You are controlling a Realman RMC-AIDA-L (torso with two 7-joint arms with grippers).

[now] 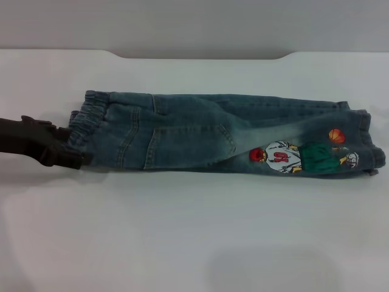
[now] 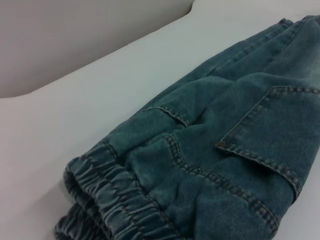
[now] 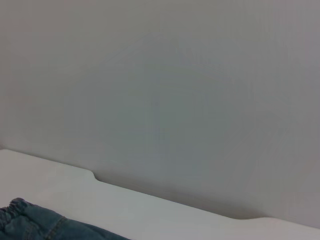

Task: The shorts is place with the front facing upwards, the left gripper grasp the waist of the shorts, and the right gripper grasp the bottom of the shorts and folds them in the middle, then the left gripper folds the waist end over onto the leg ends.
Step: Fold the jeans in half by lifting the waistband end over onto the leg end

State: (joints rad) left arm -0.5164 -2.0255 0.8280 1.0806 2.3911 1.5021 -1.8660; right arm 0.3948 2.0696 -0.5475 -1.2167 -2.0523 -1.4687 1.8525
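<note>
The shorts (image 1: 225, 134) lie folded lengthwise across the middle of the white bench (image 1: 182, 231), waist (image 1: 85, 121) toward its left edge, where the left gripper (image 1: 76, 159) meets the waistband's near corner, fingers open.

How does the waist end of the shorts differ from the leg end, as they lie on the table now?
The waist of the shorts is puckered and gathered; the leg ends have plain hems. The left gripper is at the waist, while nothing is at the leg ends. A colourful cartoon print lies near the leg ends; the waist end has only a stitched pocket. Both are faded blue denim on the white table.
</note>
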